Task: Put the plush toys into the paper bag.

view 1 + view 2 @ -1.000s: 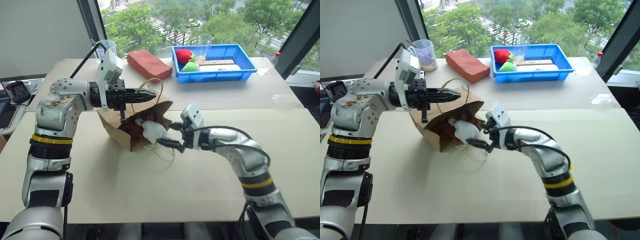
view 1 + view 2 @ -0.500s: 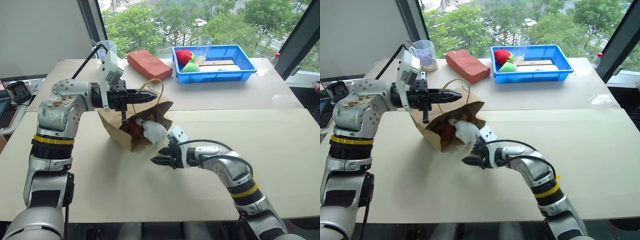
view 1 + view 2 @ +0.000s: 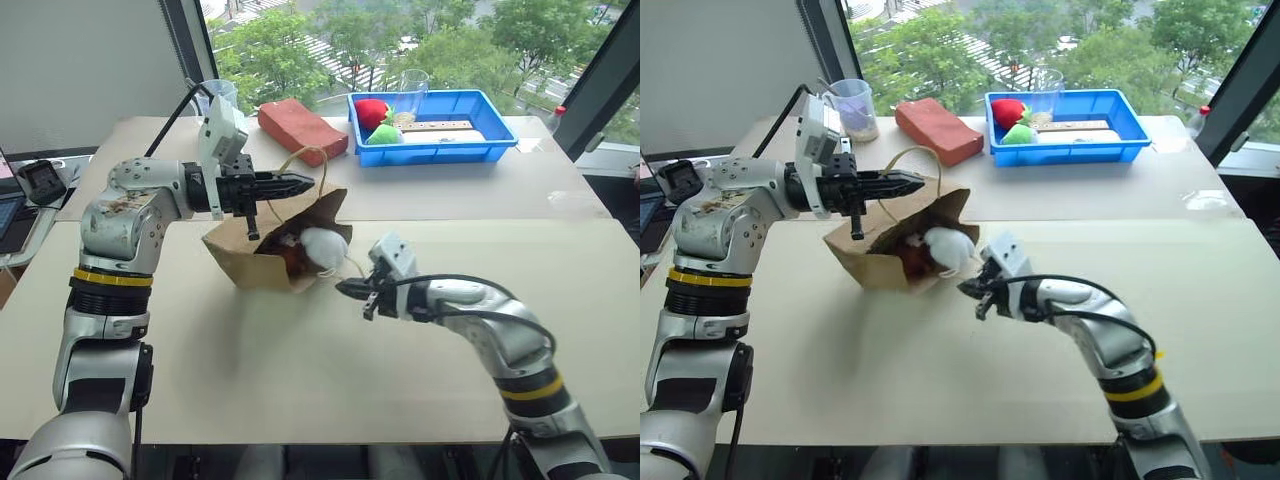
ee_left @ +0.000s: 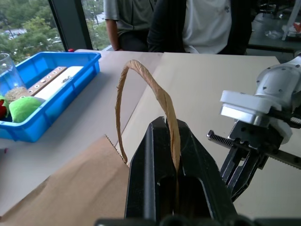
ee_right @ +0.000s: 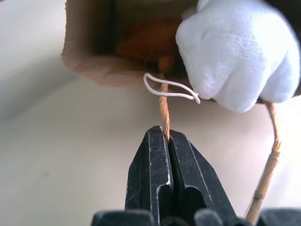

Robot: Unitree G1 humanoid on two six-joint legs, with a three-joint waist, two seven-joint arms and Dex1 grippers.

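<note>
Paper bag [image 3: 262, 258] lies on its side on the tabletop [image 3: 300, 370], mouth turned toward the right arm. Left hand [image 3: 305, 183] is pressed shut on the upper twine handle [image 4: 141, 84], which loops up from the bag's top edge; the fingers pinch it near the rim and hold that edge raised. Right hand [image 5: 165, 141] is pressed shut on the lower twine handle [image 5: 163, 110], just in front of the bag mouth; the rest of that handle curves away past the white toy. White plush toy [image 3: 325, 247] sits at the bag mouth, partly inside and bulging out over the lower edge. A thin white string loop [image 5: 169, 87] hangs from it, crossing the pinched handle. Orange-brown plush toy [image 5: 146, 44] lies deeper inside the bag, behind the white one. At the far side of the tabletop: reddish-brown block [image 3: 300, 128], blue tray [image 3: 480, 140] holding a red item [image 3: 372, 110] and a green item [image 3: 380, 133], clear cup [image 3: 222, 95]
</note>
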